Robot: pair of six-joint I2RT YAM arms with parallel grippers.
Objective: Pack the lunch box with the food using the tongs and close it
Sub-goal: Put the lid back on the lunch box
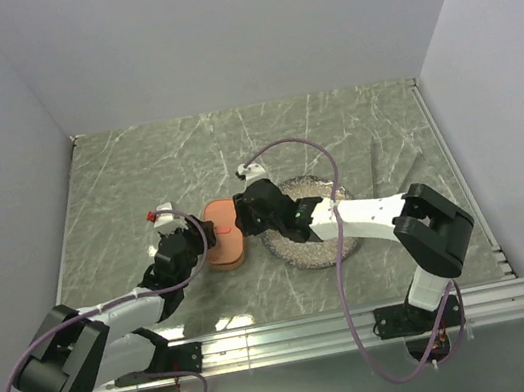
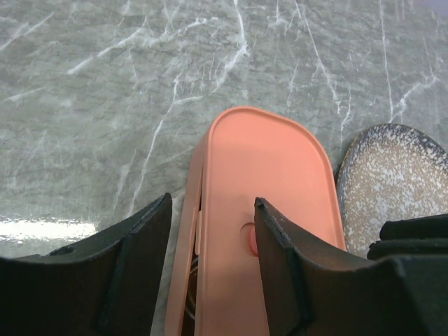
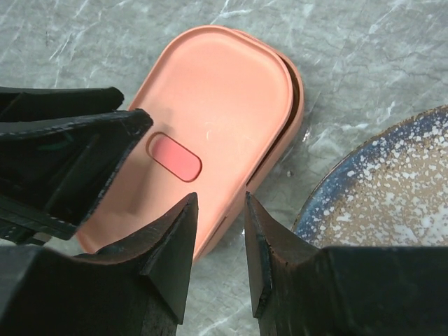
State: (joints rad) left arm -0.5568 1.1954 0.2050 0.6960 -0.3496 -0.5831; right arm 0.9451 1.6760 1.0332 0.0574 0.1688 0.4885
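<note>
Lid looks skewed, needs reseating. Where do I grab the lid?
Probably take the lid by its long straight edges, coming from above with jaws across the short width. It lies flat and oblong on the lunch box, whose rim shows past one side, so that edge looks easiest to catch.

Bright, even light falls from above onto the grey-green marbled tabletop [image 1: 184, 159], softened by the pale, plain walls [image 1: 213, 32]. Shadows on the tabletop are faint and soft-edged. A white glare patch lies near its front edge, and the left wrist view catches a similar bright streak low on its left side. The salmon-orange oval plastic lid [image 3: 224, 91] carries a mild sheen. The close black fingers [image 2: 119, 280] of the left gripper [image 2: 212, 203] and right gripper [image 3: 220, 199] read dark, almost without detail. The overhead view is sharp, its walls splaying outward.
</note>
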